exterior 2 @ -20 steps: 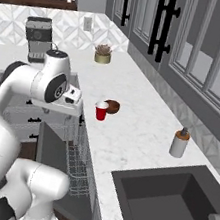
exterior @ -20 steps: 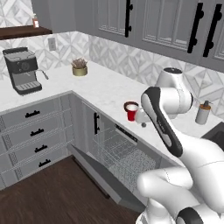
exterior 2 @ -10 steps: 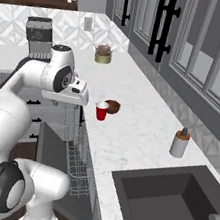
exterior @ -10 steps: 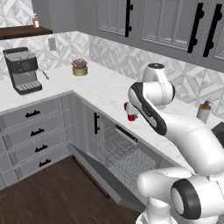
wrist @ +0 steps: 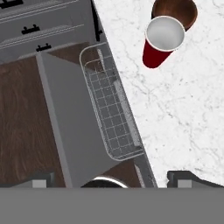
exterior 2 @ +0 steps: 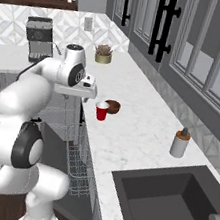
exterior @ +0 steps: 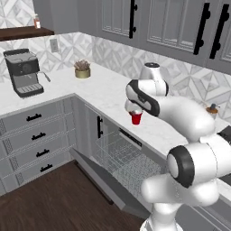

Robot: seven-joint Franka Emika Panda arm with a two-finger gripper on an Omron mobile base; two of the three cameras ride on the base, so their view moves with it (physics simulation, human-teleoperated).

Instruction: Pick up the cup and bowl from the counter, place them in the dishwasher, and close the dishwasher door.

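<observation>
The red cup (exterior 2: 101, 111) stands upright on the white counter (exterior 2: 128, 135), close to its front edge. The dark brown bowl (exterior 2: 113, 106) sits right behind it, touching or nearly touching. In the hand view the cup (wrist: 162, 41) and the bowl (wrist: 175, 11) lie at the top right, well away from my fingertips (wrist: 187, 177). My gripper (exterior 2: 85, 95) hovers open and empty over the counter edge, just left of the cup. In the left base view my hand (exterior: 134, 107) hangs just above the cup (exterior: 136, 118). The dishwasher door (exterior: 97, 178) hangs open, with the wire rack (exterior: 122, 158) pulled out.
A coffee machine (exterior: 25, 72) and a potted plant (exterior: 82, 70) stand on the far counter run. The soap dispenser (exterior 2: 180, 143) sits near the dark sink (exterior 2: 166, 207). Grey drawer fronts (exterior: 31, 135) lie left of the open door (wrist: 65, 122) and the rack (wrist: 111, 109).
My arm has swung forward and left, and the hand has come in close to the cup. The jaws stayed open. Cup and bowl have not moved.
</observation>
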